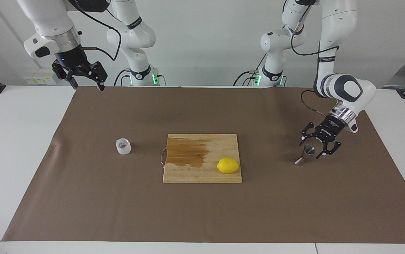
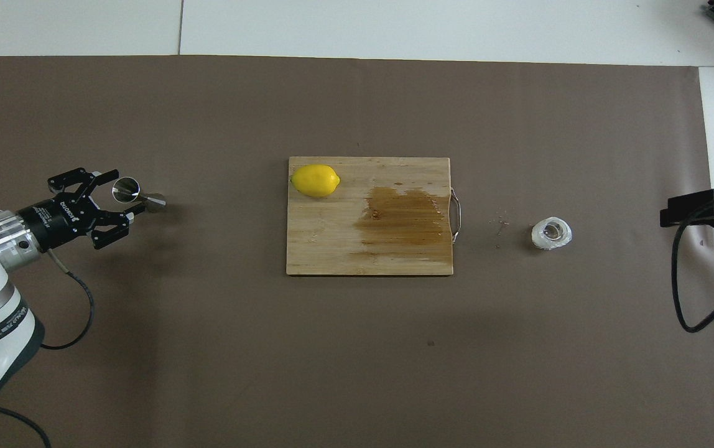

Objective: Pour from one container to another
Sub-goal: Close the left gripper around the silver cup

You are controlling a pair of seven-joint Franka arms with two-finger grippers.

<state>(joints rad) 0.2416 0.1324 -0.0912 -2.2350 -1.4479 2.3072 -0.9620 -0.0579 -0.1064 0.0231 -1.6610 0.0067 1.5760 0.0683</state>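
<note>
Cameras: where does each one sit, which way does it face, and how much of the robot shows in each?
Facing view: high across the table, looking at the robots; both arms show in part, left end effector at the jigger, right end effector raised, waiting.
Overhead view: above the robots' end, looking steeply down; left end effector, forearm, and part of the right end effector.
Shared: jigger, cup, cutting board, lemon.

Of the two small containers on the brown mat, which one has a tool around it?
The steel jigger at the left arm's end, standing between the left tool's fingers. The translucent white cup stands alone; the right tool waits high up.
</note>
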